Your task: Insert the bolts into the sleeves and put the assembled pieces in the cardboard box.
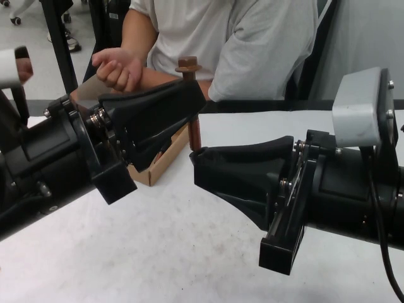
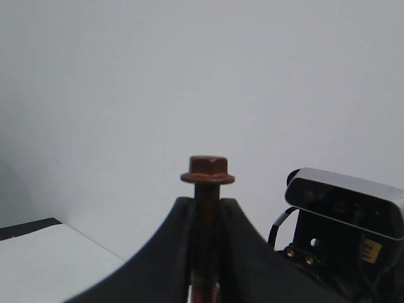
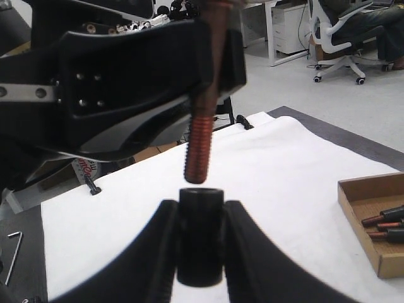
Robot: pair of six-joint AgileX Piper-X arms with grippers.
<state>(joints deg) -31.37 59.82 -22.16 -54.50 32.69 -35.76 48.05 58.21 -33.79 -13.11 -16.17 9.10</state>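
Where threaded bolt [image 3: 199, 148] hangs, smooth black sleeve [image 3: 201, 237]

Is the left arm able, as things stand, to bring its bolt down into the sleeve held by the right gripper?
Probably yes. The left gripper holds the bolt threaded end down just above the sleeve, which the right gripper holds upright, open end up. Nothing lies between them.

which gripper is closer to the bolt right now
Left. The left gripper is shut on the bolt, gripping its shank below the head. The right gripper holds the sleeve just under the bolt's threaded tip, with a small gap between them.
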